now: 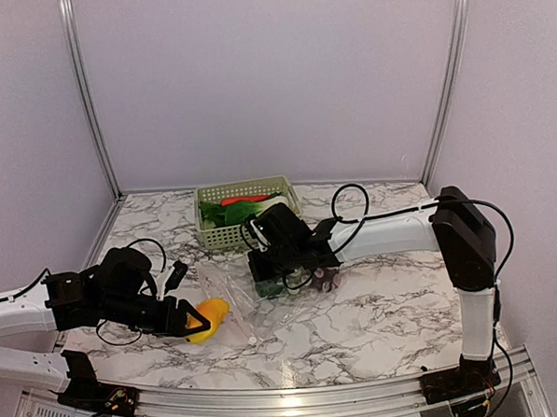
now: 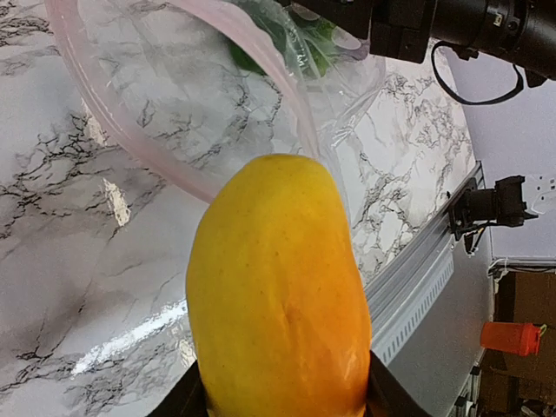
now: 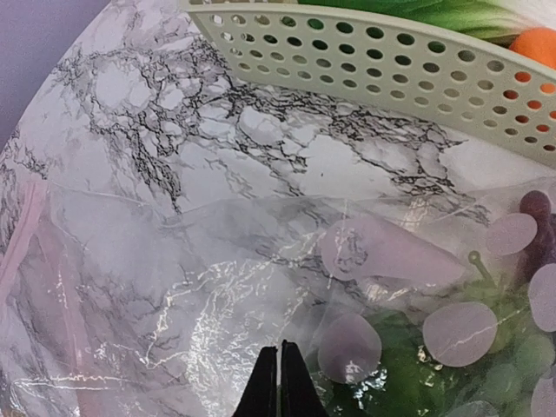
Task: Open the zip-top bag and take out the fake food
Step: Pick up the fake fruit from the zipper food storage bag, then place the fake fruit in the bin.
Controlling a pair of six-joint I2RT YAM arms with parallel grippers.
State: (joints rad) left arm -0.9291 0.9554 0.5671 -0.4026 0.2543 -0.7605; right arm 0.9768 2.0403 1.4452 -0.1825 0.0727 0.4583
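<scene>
Entry: zip-top bag (image 1: 229,293), clear and crinkled, lying flat on the counter (image 1: 378,325) just in front of the basket (image 3: 391,52). We record its long axis as running across the basket's front wall. The pink zip strip (image 2: 165,161) sits at the end toward the left arm and is looped open. Fake food noted: green pieces (image 3: 391,391) inside the film at the closed end, close under the basket's front wall. A purple grape bunch (image 1: 327,281) lies at that same end, also inside the film. One yellow fruit (image 2: 278,287) is outside the bag, clear of its mouth and further from the basket than the bag is. The left pincer (image 1: 193,321) is clamped on that fruit by its lower end, and the fruit's long axis points forward from the fingers toward the open mouth. The right pincer (image 3: 280,378) has its fingers pressed together, held above the counter next to the green pieces; whether a fold is nipped between them we cannot tell. Our judgement: the fruit wants setting down first. The basket lies beyond the bag from the left pincer, so a carry there passes over the bag. The pieces in the bag lie deep at the end away from the mouth, nearer the right pincer than the left.
</scene>
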